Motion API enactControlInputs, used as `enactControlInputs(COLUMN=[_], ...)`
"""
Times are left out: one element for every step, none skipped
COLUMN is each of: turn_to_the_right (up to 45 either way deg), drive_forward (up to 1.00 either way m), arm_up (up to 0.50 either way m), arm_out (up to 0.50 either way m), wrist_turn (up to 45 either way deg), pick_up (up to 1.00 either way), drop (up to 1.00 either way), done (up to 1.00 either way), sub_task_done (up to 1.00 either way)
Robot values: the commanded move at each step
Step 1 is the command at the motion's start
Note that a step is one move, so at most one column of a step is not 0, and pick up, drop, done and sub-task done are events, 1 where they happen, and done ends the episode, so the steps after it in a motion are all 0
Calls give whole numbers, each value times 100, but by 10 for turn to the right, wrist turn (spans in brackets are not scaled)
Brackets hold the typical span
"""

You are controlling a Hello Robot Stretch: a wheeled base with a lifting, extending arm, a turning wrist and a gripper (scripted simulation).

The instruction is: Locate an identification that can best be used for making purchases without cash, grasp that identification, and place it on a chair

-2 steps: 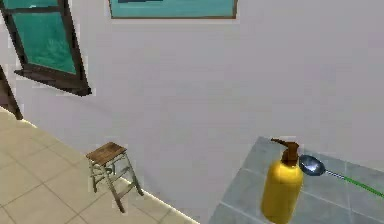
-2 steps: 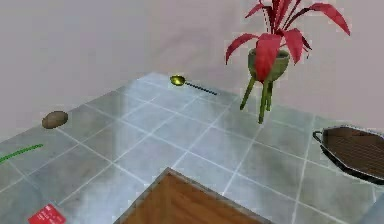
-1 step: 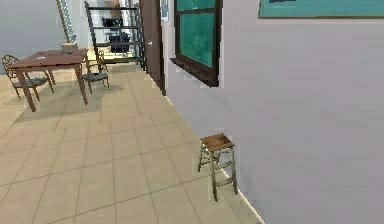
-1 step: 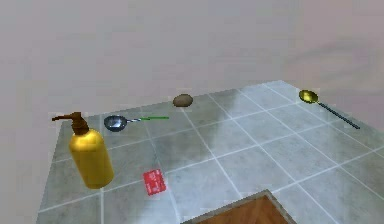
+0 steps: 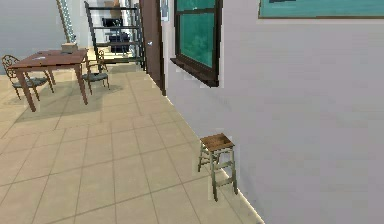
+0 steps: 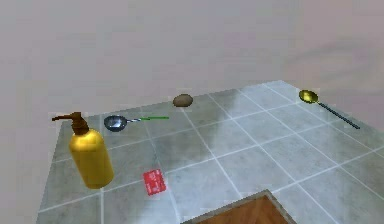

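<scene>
One small red card (image 6: 154,182) is what I am after, because a flat red card like that looks like the kind you pay with when you have no coins. It lies flat on the grey tiled top (image 6: 262,150), just beside the yellow pump bottle (image 6: 90,152), a little lower than the bottle and to its right in the arm side view. Farther back from the bottle are a little blue pan (image 6: 116,123) and a round brown lump (image 6: 182,100), and well apart from the bottle, on the far right, is a gold spoon (image 6: 310,97). I cannot tell how my gripper stands right now, so I will not guess. To do this step well, I think I should roll my base a bit first, until my arm lines up with the card and not with the bottle. Then I should come down slowly and straight, because the card is very thin (thin things slide away easily). I must keep clear of the bottle, since it is tall and could tip. The chairs (image 5: 97,72) look a long way from the bottle, so they come later.
</scene>
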Motion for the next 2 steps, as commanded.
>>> enactControlInputs(turn_to_the_right=[0,0], drive_forward=[0,0], arm_up=[38,0], arm_out=[0,8], wrist_turn=[0,0], pick_up=[0,0], drop=[0,0], done=[0,0], sub_task_done=[0,0])
